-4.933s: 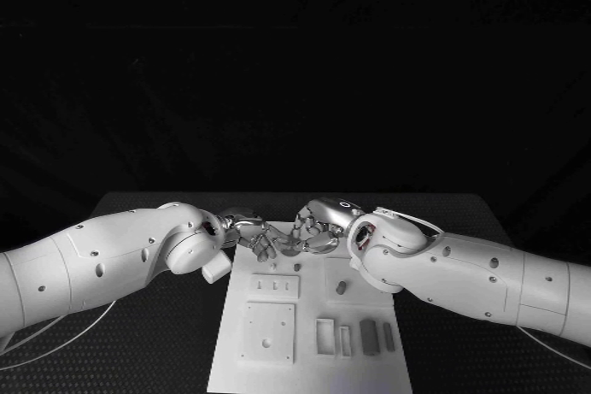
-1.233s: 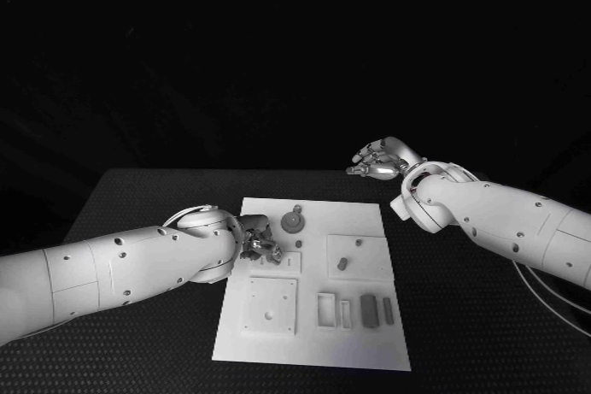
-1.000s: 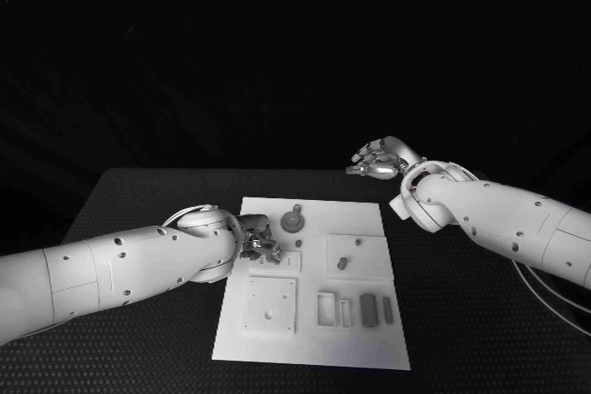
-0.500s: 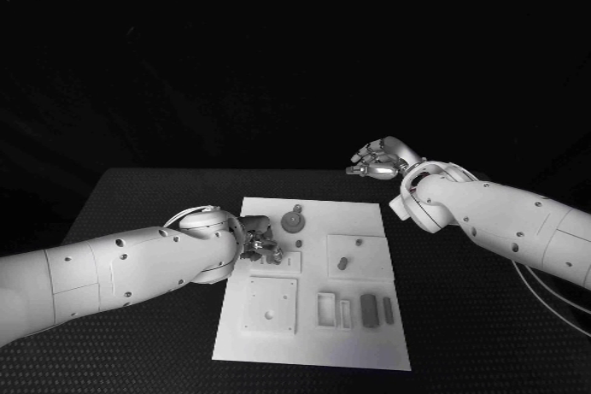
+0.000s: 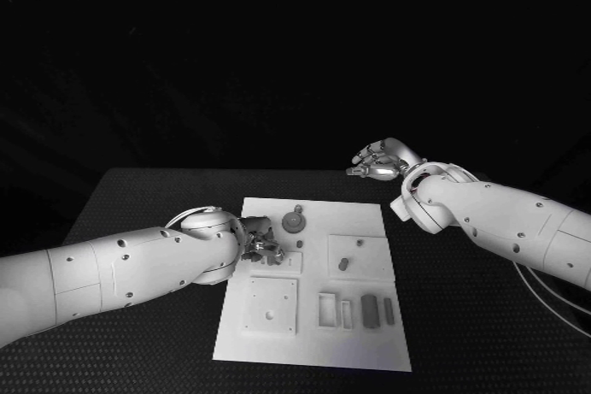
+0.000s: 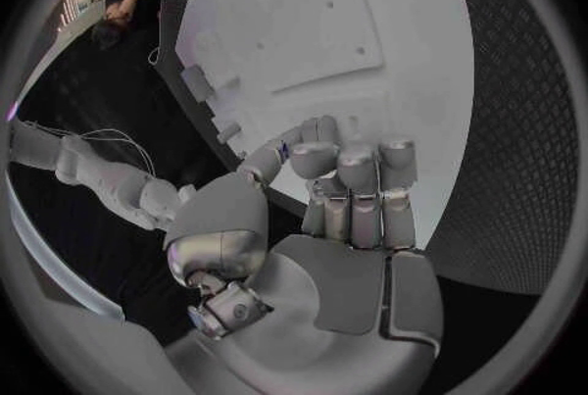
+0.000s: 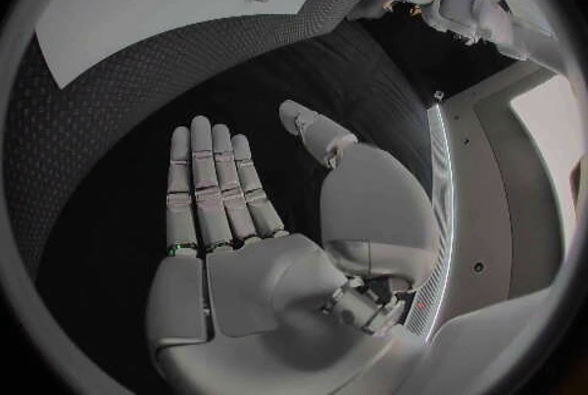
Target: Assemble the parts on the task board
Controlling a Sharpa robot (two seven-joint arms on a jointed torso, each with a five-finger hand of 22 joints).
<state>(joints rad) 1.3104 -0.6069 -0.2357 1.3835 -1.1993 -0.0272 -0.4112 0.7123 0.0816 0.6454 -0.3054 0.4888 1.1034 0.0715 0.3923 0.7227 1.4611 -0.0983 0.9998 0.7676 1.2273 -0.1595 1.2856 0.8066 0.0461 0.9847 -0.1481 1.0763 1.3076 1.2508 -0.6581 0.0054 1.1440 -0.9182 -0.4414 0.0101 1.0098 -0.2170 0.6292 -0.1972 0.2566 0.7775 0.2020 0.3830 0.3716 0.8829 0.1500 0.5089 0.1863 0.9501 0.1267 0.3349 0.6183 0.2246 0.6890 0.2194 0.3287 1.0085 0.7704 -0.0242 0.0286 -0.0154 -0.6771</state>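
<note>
Since the frame nearly five seconds back, both hands have been parted from their meeting over the far end of the task board [image 5: 314,343]. Left hand [image 5: 259,243]: lowered at the board's left edge, fingers curled; any grasp cannot be told. Right hand [image 5: 378,161]: beyond the board's far right corner, flat, released. Gear part [image 5: 293,220]: lying at the board's far end.

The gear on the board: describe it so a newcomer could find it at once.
Start at the white task board mid-table. Near its far edge, beyond the left hand, lies the gear. It is the one round, dark, toothed disc; the other parts are bars and pegs.
</note>
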